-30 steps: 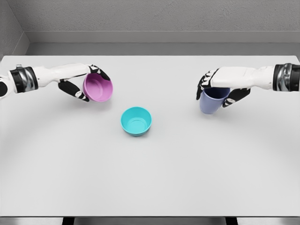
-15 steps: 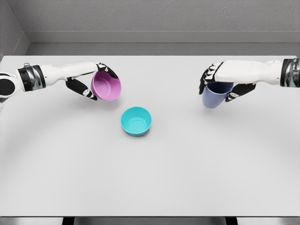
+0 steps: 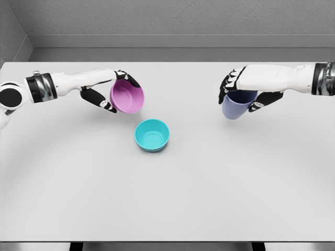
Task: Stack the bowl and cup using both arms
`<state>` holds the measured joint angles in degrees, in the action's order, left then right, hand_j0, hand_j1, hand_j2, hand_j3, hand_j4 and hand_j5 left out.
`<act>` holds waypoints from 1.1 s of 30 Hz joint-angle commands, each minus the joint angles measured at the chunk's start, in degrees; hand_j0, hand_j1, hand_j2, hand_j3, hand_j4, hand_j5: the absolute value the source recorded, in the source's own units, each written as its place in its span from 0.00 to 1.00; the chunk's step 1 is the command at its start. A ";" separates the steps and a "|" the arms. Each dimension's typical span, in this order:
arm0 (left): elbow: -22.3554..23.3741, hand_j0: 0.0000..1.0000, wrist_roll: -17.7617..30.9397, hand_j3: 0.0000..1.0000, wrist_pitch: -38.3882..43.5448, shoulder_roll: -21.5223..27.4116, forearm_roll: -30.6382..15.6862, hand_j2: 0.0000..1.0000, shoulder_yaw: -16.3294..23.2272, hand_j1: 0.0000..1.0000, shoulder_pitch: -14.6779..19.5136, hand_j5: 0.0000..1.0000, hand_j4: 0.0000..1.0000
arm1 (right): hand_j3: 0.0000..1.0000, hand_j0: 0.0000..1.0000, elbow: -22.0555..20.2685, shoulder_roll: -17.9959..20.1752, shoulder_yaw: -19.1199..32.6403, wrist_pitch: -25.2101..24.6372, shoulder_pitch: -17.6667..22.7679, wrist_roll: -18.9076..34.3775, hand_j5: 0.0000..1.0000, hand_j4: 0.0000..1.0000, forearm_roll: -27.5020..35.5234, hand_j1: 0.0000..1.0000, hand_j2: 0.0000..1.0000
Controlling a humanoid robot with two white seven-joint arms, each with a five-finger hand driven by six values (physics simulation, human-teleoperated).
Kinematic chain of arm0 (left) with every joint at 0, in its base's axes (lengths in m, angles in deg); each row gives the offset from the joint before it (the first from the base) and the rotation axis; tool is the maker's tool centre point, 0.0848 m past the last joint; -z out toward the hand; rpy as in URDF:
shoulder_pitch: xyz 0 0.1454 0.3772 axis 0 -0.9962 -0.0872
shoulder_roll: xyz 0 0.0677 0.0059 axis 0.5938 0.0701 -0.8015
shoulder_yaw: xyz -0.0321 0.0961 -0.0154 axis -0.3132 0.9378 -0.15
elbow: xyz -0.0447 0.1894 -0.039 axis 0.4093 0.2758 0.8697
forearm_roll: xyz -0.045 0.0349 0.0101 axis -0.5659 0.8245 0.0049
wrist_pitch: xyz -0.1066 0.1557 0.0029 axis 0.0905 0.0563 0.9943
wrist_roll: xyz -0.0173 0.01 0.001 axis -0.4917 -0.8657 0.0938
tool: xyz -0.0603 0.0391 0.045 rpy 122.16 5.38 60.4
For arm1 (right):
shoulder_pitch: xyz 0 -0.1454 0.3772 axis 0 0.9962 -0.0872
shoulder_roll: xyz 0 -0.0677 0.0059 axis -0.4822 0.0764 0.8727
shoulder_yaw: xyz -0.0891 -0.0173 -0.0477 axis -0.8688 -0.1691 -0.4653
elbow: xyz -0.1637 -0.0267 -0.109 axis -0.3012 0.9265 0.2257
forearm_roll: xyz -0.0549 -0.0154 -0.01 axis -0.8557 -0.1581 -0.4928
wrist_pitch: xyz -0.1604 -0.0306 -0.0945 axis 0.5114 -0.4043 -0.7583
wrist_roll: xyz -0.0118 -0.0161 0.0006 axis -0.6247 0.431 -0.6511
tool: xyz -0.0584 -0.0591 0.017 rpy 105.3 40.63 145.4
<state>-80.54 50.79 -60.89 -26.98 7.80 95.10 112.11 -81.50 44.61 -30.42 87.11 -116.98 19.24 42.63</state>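
A teal bowl [image 3: 152,134] stands upright near the middle of the white table [image 3: 167,198]. My left hand [image 3: 116,94] is shut on a pink bowl [image 3: 127,97], held tilted in the air just up and left of the teal bowl, its opening facing right and toward me. My right hand [image 3: 242,95] is shut on a lavender-blue cup [image 3: 235,106], gripping its rim from above. The cup hangs above the table to the right of the teal bowl, well apart from it.
The table's back edge is a little way from a grey wall [image 3: 167,21]. Nothing else stands on the table.
My left hand has carried the pink bowl to the right, closer to the teal bowl. My right hand has raised the cup a little and shifted it slightly left.
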 commanded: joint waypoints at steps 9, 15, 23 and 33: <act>-2.67 0.76 -0.02 0.76 0.11 -0.03 -2.70 0.76 0.36 0.76 -0.17 0.76 0.76 | 0.63 0.63 -1.63 -0.10 -0.03 -0.18 0.00 -0.03 0.63 0.63 0.41 0.63 0.63; -4.34 0.76 -0.02 0.76 0.11 0.05 -3.93 0.76 0.53 0.76 -0.44 0.76 0.76 | 0.63 0.63 -1.89 -0.28 0.06 -0.18 0.00 -0.03 0.63 0.63 0.41 0.63 0.63; -5.66 0.76 -0.02 0.76 0.11 0.14 -5.87 0.76 0.45 0.76 -1.32 0.76 0.76 | 0.63 0.63 -2.42 -0.46 0.06 -0.18 0.00 -0.03 0.63 0.63 0.41 0.63 0.63; -6.54 0.76 -0.02 0.76 0.11 0.14 -7.54 0.76 0.36 0.76 -2.37 0.76 0.76 | 0.63 0.63 -3.47 -0.46 0.06 -0.18 0.00 -0.03 0.63 0.63 0.41 0.63 0.63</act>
<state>-86.92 50.79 -60.88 -26.80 1.02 95.53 109.56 -84.60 44.12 -30.42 87.11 -116.98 19.23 42.65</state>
